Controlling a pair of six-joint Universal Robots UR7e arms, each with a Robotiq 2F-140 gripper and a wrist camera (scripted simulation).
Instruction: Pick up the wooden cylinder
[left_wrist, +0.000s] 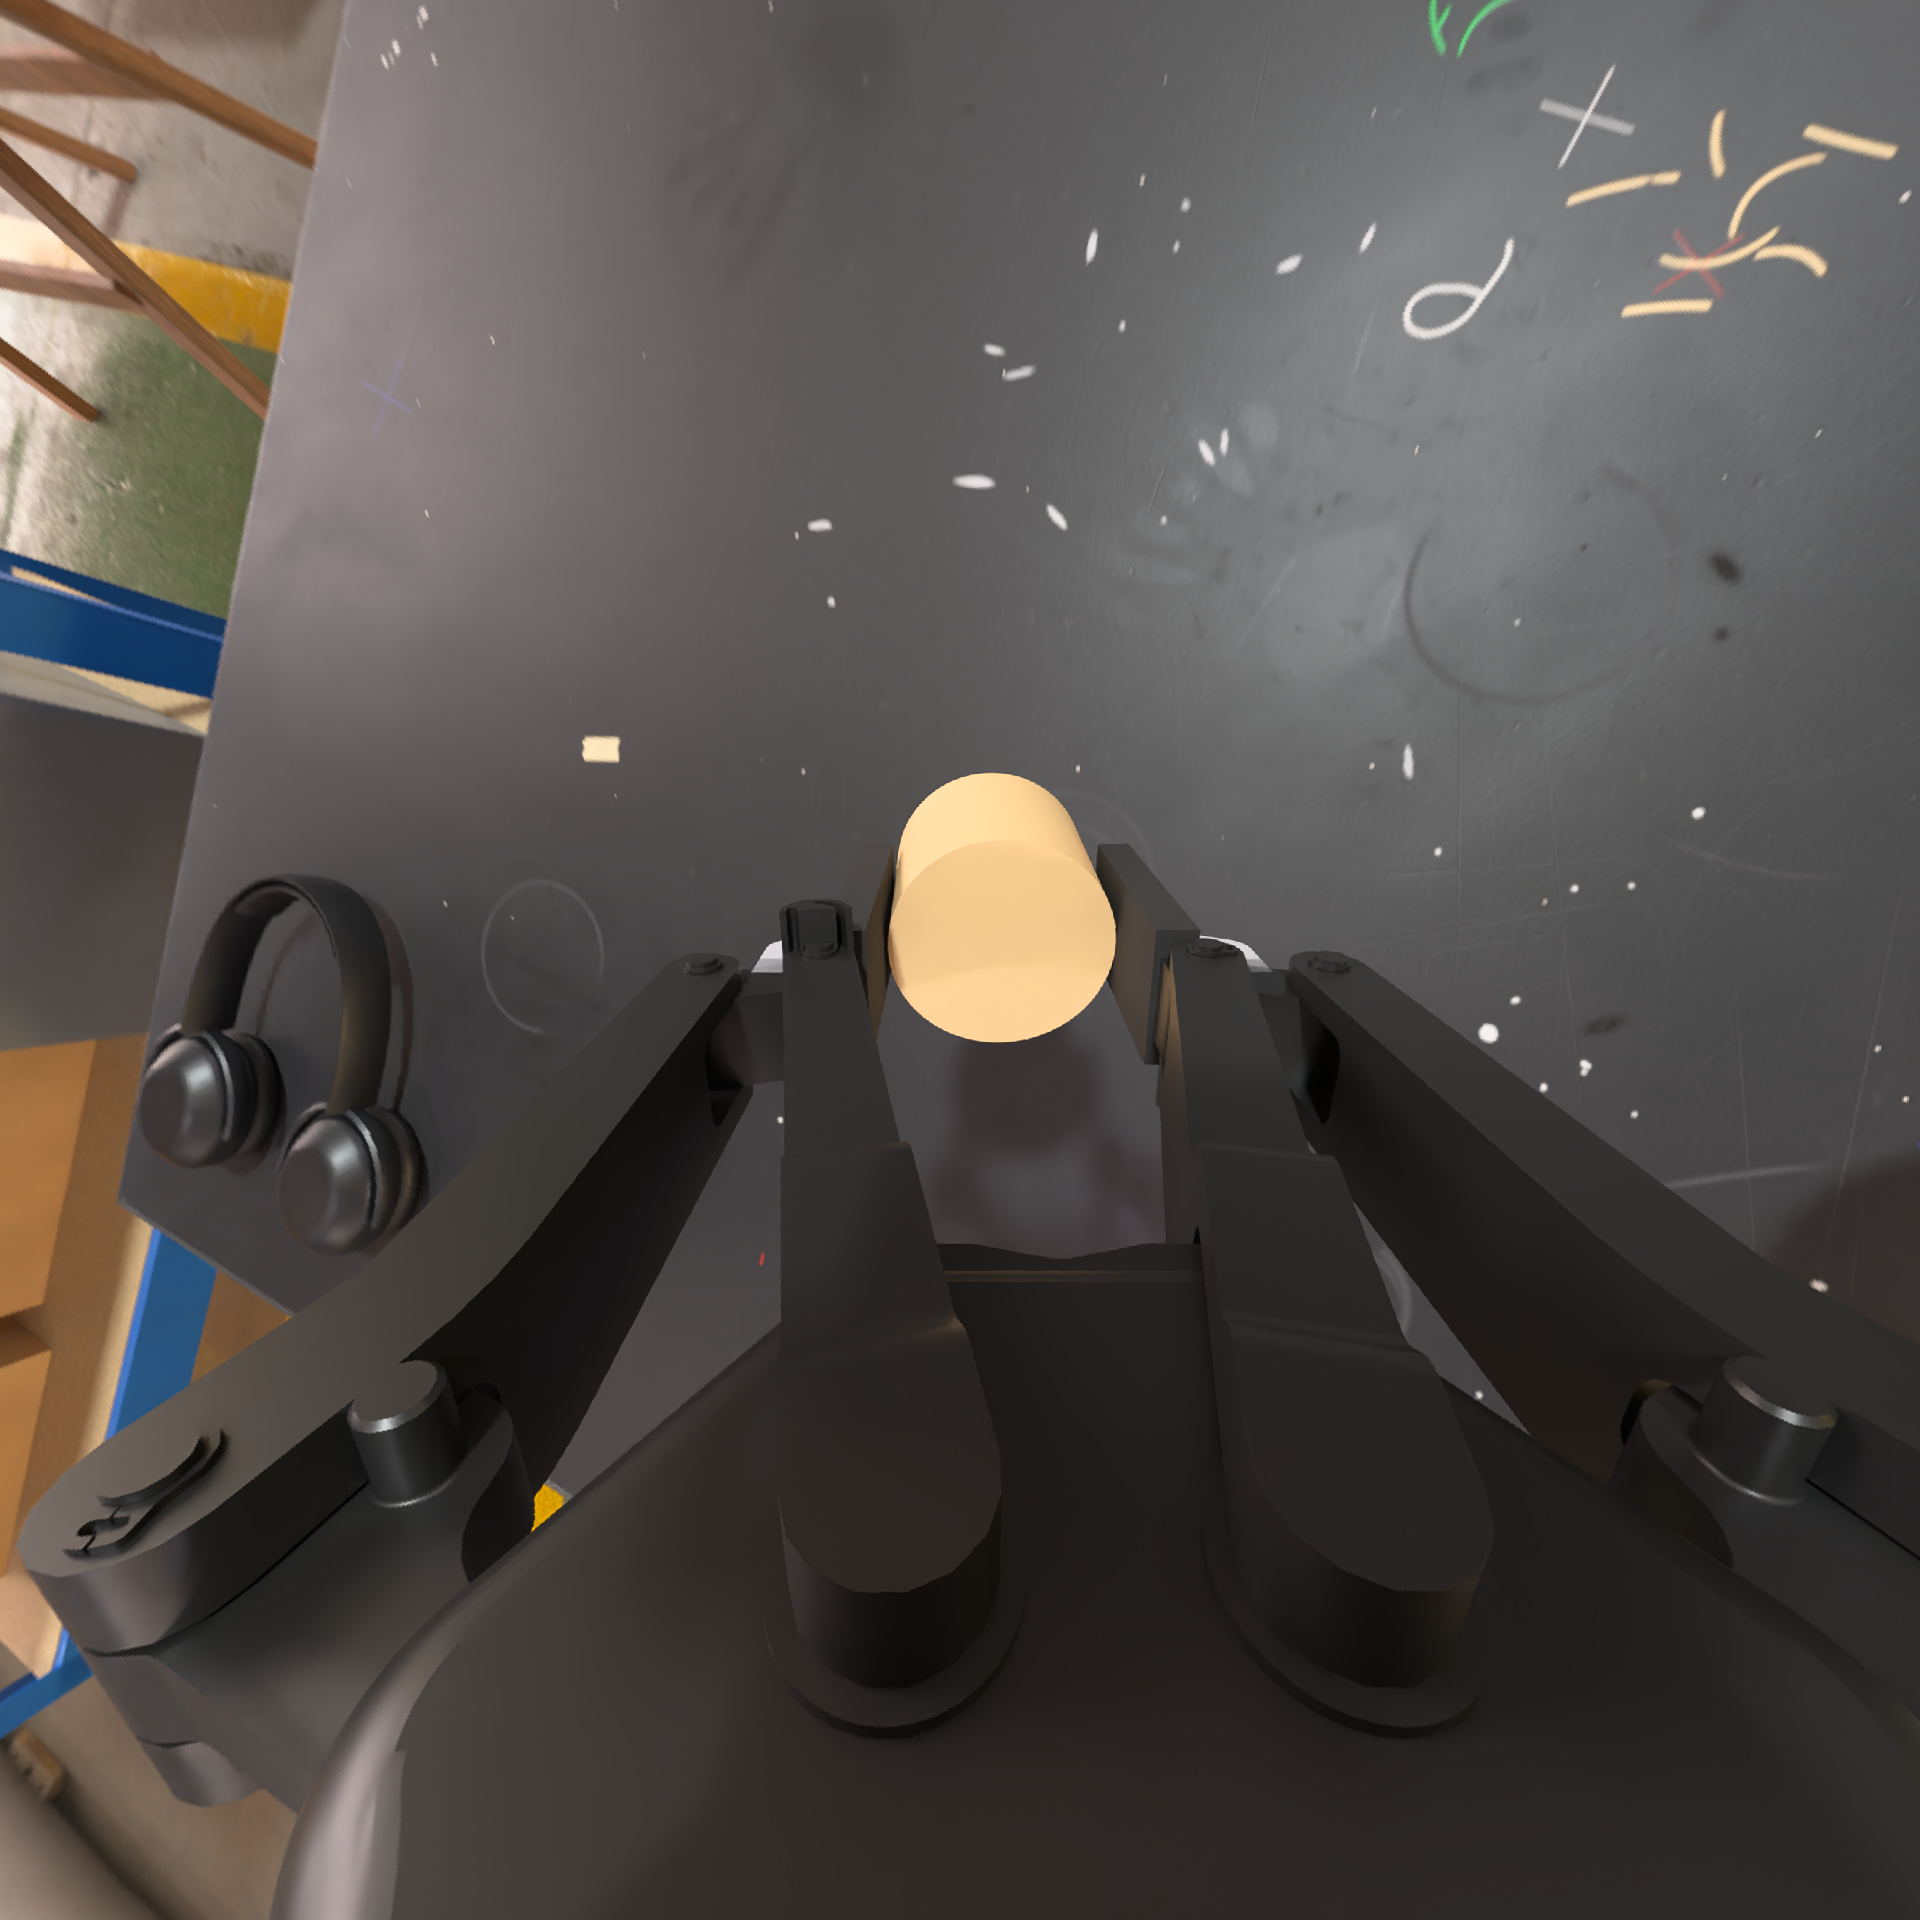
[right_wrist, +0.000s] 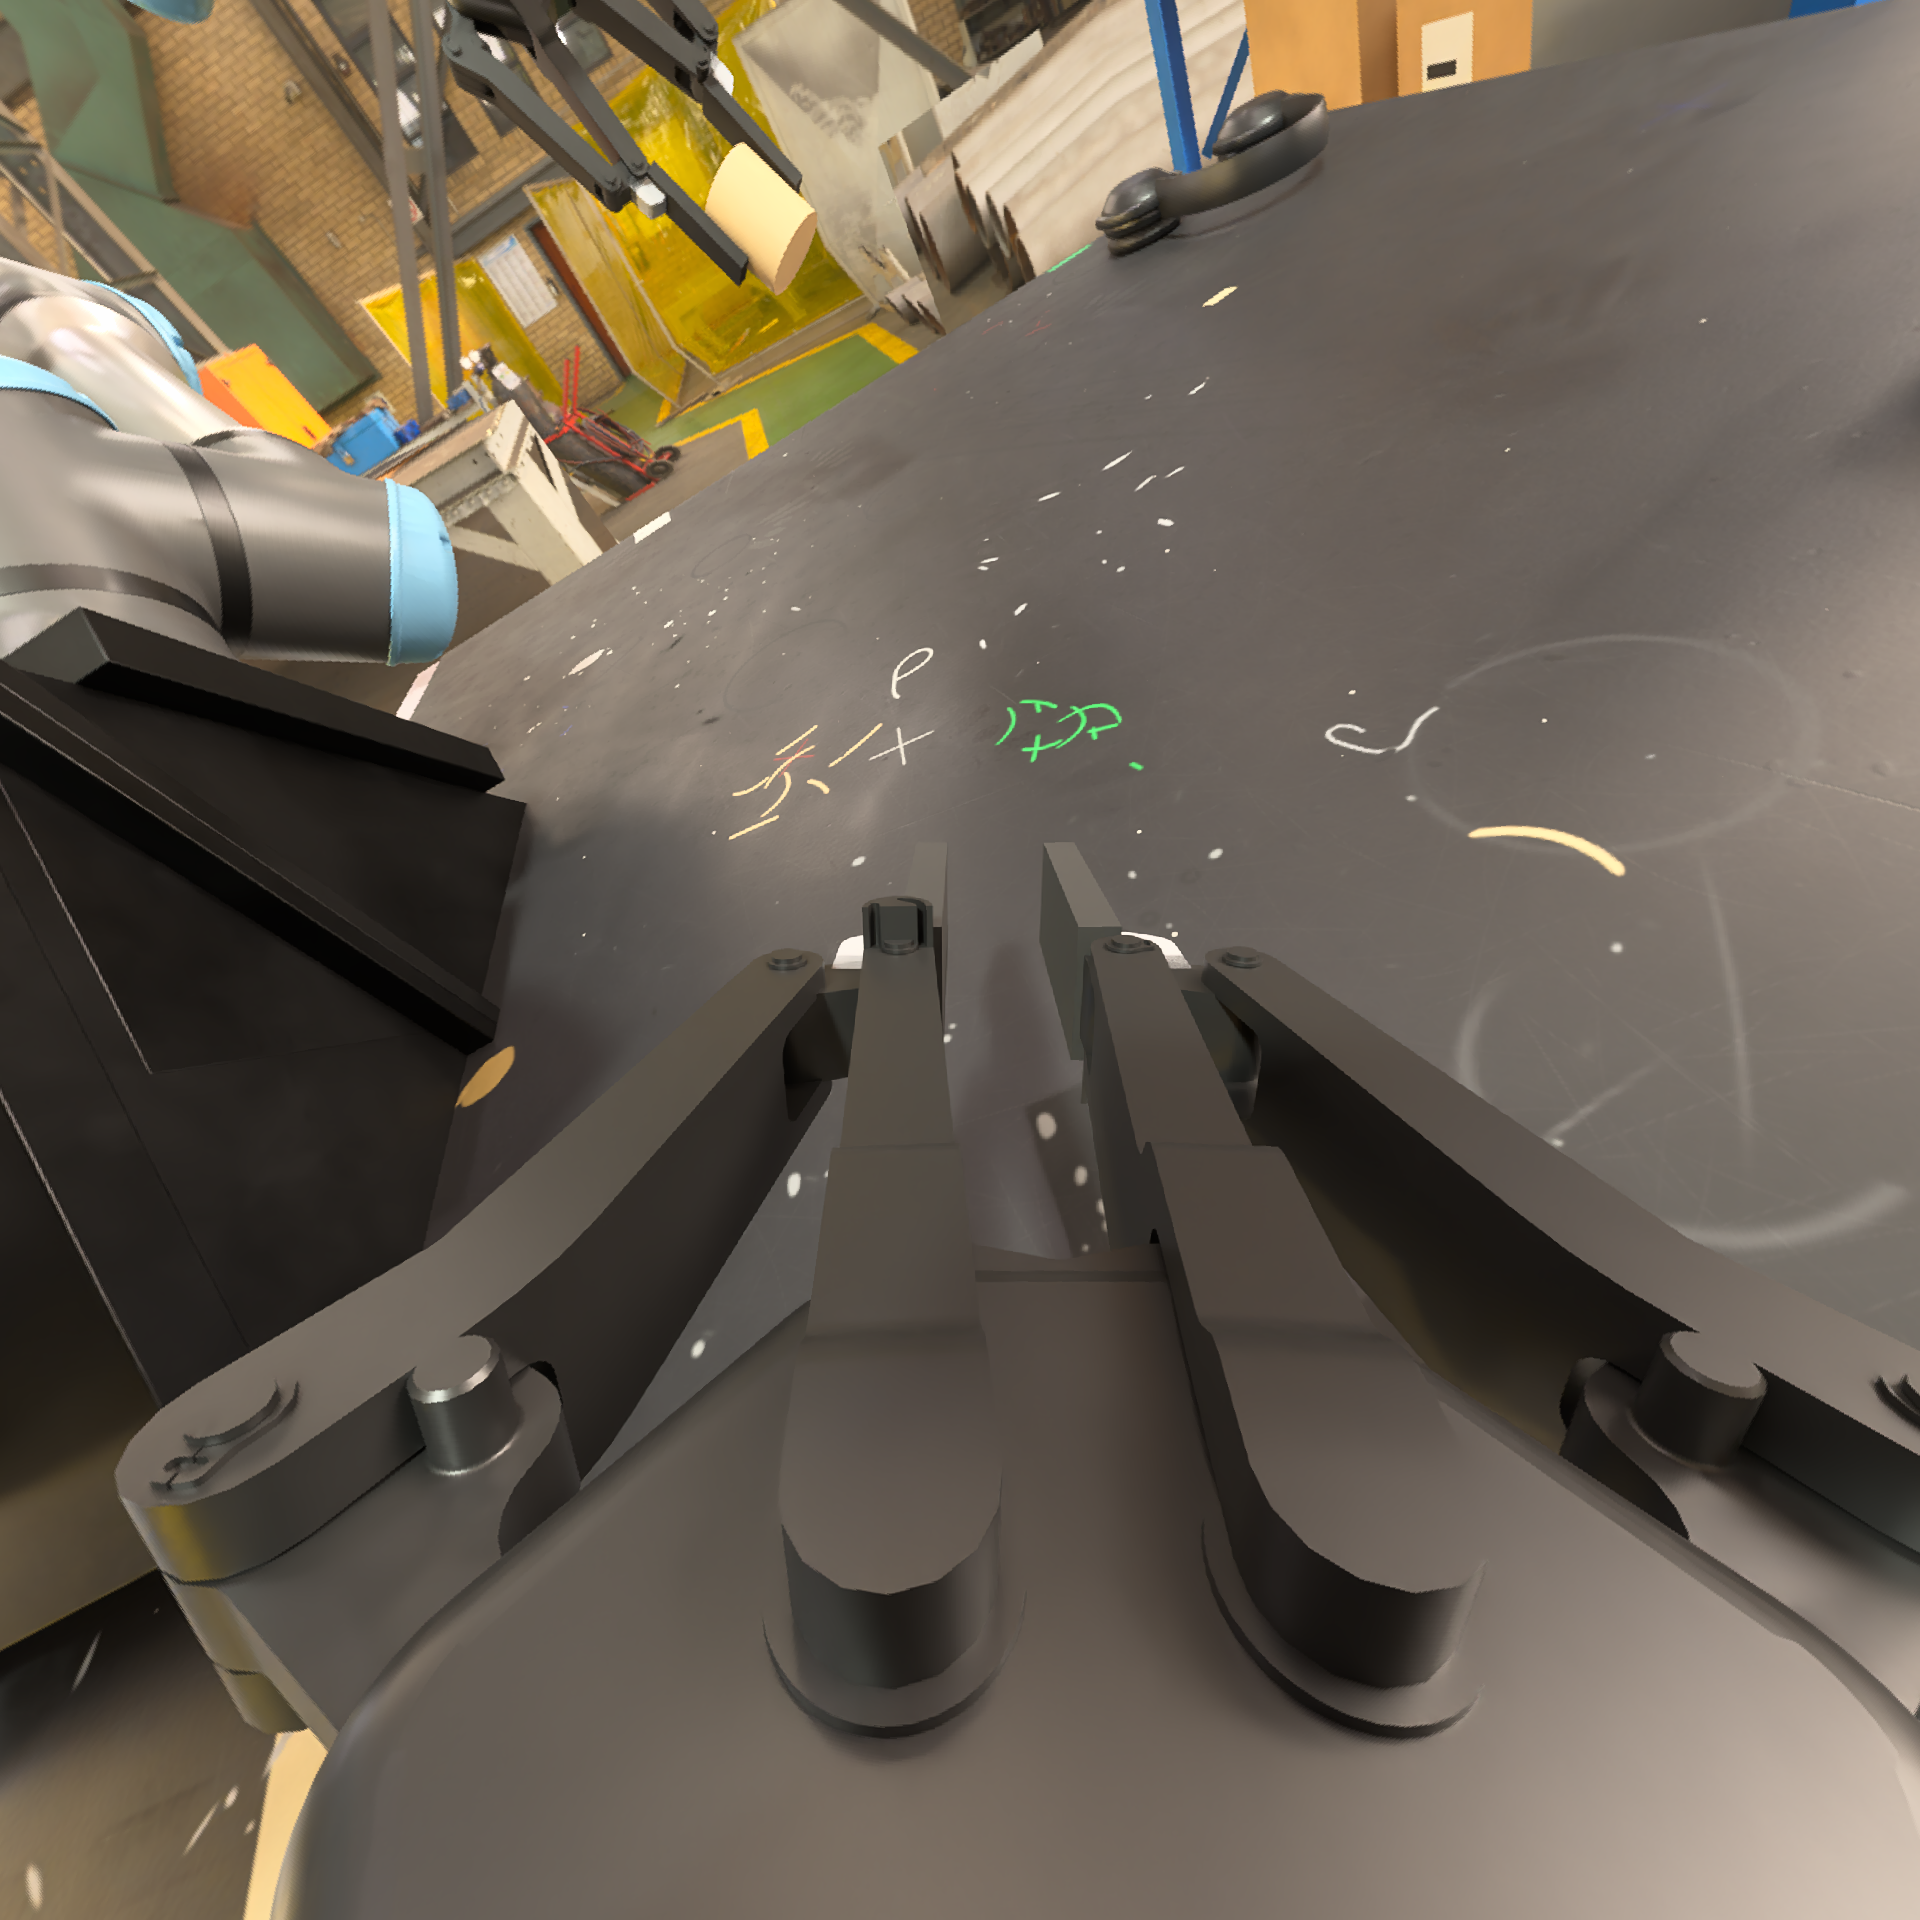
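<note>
The pale wooden cylinder (left_wrist: 997, 914) lies sideways between the two pads of my left gripper (left_wrist: 1003, 904), which is shut on it and holds it above the dark table (left_wrist: 727, 416). Its flat round end faces the camera. In the right wrist view the same cylinder (right_wrist: 764, 218) hangs high in the air in the left gripper (right_wrist: 753, 234), well clear of the table (right_wrist: 1351, 520). My right gripper (right_wrist: 994, 883) hovers low over the table with its fingers nearly together and nothing between them.
Black headphones (left_wrist: 286, 1070) lie near the table's left edge, also seen at the far edge in the right wrist view (right_wrist: 1210, 171). A black block-shaped base (right_wrist: 229, 935) and a grey arm segment (right_wrist: 208, 520) stand to the left of my right gripper.
</note>
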